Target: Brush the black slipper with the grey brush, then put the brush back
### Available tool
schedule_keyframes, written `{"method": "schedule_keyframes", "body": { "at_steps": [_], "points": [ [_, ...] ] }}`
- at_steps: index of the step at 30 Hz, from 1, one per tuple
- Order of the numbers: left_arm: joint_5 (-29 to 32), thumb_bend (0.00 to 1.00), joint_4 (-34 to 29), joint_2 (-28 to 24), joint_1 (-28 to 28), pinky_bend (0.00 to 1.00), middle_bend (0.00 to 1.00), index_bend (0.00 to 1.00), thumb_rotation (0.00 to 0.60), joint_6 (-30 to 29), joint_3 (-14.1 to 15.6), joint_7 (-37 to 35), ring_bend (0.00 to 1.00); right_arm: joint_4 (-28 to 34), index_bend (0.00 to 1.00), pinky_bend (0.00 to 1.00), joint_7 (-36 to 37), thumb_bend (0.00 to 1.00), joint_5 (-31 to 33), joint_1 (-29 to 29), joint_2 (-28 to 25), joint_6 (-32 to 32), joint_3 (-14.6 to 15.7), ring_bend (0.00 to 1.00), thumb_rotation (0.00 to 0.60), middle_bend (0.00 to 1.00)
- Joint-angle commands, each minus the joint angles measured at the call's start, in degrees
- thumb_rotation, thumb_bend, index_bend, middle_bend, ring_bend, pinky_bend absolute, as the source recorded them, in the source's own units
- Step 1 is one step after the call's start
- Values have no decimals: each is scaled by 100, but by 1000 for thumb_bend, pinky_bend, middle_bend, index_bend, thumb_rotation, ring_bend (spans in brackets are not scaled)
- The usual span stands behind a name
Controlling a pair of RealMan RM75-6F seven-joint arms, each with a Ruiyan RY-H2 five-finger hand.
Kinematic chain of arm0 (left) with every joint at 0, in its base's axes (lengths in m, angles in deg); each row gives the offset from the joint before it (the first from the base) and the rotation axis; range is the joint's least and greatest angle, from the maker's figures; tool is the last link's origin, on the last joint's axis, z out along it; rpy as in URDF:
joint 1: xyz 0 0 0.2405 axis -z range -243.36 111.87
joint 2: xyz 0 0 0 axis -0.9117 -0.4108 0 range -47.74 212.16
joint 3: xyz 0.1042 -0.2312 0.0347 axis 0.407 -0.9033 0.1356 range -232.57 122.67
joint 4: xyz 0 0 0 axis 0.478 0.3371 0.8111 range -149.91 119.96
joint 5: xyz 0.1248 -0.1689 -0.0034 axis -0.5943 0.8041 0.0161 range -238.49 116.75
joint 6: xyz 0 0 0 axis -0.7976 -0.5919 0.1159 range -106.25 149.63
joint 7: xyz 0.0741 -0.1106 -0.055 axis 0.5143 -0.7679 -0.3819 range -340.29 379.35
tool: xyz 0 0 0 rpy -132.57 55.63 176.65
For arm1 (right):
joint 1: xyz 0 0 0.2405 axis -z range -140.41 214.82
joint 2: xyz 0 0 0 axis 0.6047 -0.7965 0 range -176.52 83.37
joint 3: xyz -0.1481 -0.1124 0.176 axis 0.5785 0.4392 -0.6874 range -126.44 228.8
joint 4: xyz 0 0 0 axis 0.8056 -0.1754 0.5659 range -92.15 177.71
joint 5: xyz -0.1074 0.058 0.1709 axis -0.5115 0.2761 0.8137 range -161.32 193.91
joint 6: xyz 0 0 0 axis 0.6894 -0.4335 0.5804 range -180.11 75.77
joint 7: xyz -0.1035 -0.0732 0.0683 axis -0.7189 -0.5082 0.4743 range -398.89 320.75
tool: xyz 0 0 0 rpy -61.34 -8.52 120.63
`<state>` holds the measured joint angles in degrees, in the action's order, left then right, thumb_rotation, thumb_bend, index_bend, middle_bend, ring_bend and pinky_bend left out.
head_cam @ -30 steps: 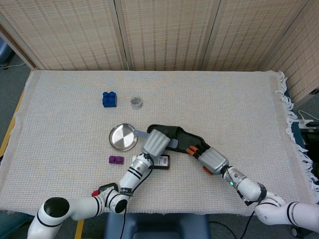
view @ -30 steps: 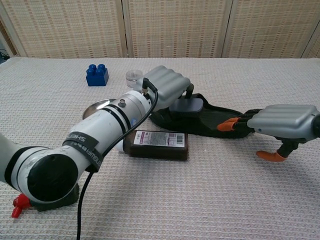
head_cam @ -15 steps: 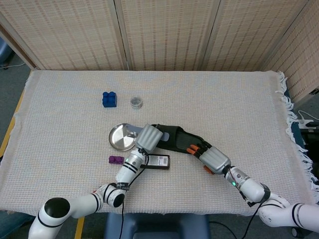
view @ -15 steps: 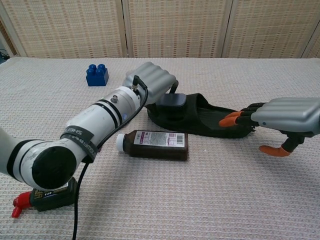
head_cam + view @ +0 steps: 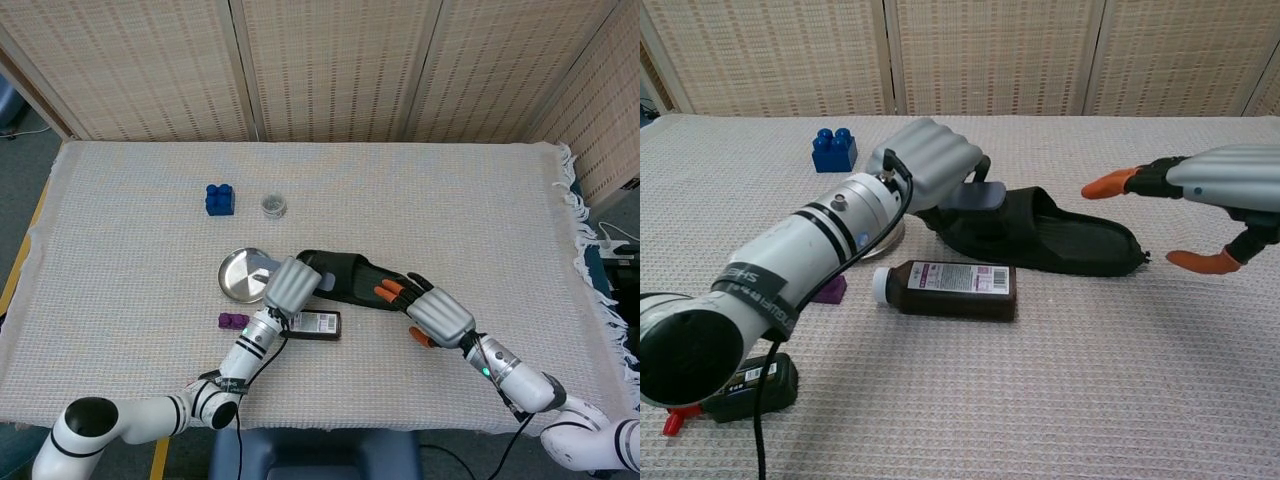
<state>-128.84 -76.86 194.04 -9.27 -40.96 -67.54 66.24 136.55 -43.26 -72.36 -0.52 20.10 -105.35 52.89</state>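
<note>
The black slipper (image 5: 352, 279) (image 5: 1050, 238) lies at the table's middle, running left to right. My left hand (image 5: 291, 283) (image 5: 924, 171) grips the grey brush (image 5: 971, 196) and holds it over the slipper's left end, close to the steel plate. Whether the bristles touch the slipper is hidden by the hand. My right hand (image 5: 437, 314) (image 5: 1206, 184) hovers off the slipper's right end, lifted above the cloth, its orange-tipped fingers (image 5: 1106, 184) spread with nothing in them.
A brown bottle (image 5: 318, 322) (image 5: 946, 287) lies just in front of the slipper. A steel plate (image 5: 240, 275) sits to its left, with a purple block (image 5: 233, 321) nearby. A blue block (image 5: 219, 198) and a small jar (image 5: 273, 206) stand further back.
My left hand has drawn the brush leftward along the slipper toward the plate. My right hand has let go of the slipper's right end and risen.
</note>
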Motion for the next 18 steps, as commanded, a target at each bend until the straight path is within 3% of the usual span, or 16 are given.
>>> {"method": "schedule_keyframes", "body": {
  "at_steps": [1, 11, 18],
  "points": [
    [47, 388, -193, -348, -275, 947, 411, 377, 600, -151, 174, 438, 698, 280, 0, 0, 298, 391, -502, 244, -447, -625, 26, 0, 600, 0],
    [444, 386, 477, -276, -514, 946, 413, 378, 600, 126, 335, 869, 698, 502, 0, 0, 126, 391, -737, 394, -614, -904, 24, 0, 600, 0],
    [576, 386, 755, -197, -557, 947, 428, 383, 600, 192, 257, 975, 698, 459, 0, 0, -26, 391, -765, 416, -522, -912, -23, 0, 600, 0]
  ]
}}
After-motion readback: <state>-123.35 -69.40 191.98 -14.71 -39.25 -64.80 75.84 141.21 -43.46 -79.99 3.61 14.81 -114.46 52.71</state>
